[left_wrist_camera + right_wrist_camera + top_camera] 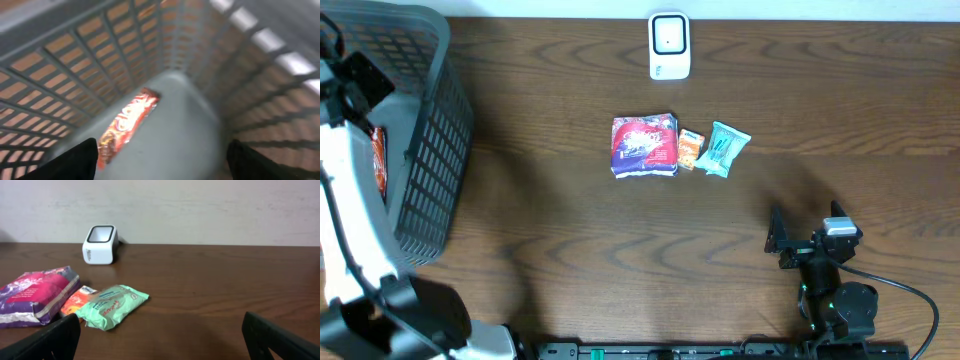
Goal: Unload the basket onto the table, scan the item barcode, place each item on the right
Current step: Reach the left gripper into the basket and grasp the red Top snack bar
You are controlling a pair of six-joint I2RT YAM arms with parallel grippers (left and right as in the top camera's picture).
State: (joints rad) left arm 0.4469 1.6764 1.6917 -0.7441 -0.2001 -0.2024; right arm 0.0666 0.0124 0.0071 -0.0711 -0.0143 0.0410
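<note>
**Overhead view.** A white barcode scanner point(669, 45) stands at the far edge of the wooden table point(540, 230). Near the middle lie three items in a row: a purple-pink packet point(644, 146), a small orange packet point(691, 148) and a green packet point(727, 148). A grey mesh basket point(430, 150) sits at the left with the left arm reaching into it. A red-orange bar point(377, 160) shows inside.

**Left wrist view.** The left gripper point(165, 167) hangs inside the basket, fingers spread wide with nothing between them. The red-orange bar point(127, 125) lies flat on the basket floor, its near end just beside one finger.

**Right wrist view.** The right gripper point(162, 347) is spread wide and empty, low over the table, facing the three packets and the scanner but well apart from them.

**Progress.** One item appears still to be dealt with, in the basket. The three packets on the table seem already dealt with and set down.
</note>
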